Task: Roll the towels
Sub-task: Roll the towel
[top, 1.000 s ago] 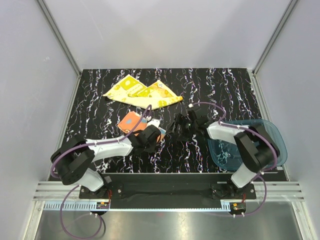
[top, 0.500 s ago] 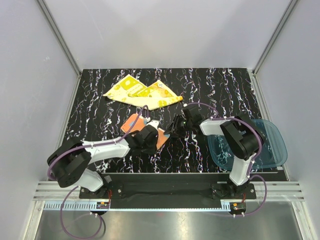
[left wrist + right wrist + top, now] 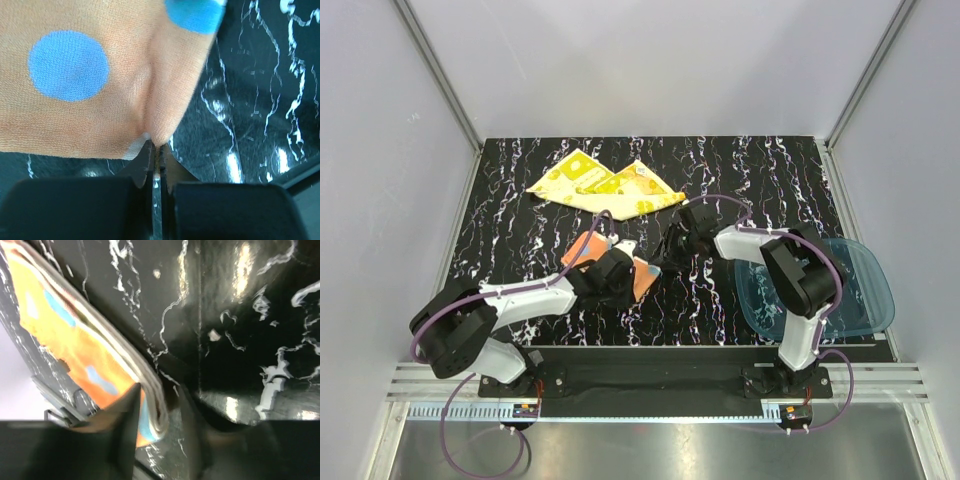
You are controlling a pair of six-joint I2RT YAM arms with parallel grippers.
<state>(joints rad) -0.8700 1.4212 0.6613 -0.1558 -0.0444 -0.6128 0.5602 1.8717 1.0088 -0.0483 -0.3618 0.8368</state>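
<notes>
**mk:** where's the orange towel [image 3: 582, 246] sitting right now?

**jo:** near-middle of the black marbled surface [image 3: 770, 180], between the two arms. It's folded over on itself, and the right wrist cam shows the layers stacked at its edge. Both arms are in on it, one from each side.

**mk:** and the left fingers [image 3: 142, 162]?

**jo:** pinched tight together on a little ridge of the orange cloth, right at the hem. The wrist cam shows the fabric puckering up into the tips, with a big blue dot [image 3: 68, 65] off to one side.

**mk:** right fingers [image 3: 122, 425]?

**jo:** partway apart, one on each side of the towel's layered edge. One is against the cloth. The other looks to have a sliver of dark gap next to it, so honestly can't tell if that's a real grip or not.

**mk:** the yellow towel [image 3: 605, 187]?

**jo:** further back on the surface, lying loosely spread, just a small gap from the orange one, with its right corner close by the right gripper. The see-through blue tray [image 3: 868, 265] is at the right near corner, and from overhead the right arm's elbow covers part of it.
</notes>
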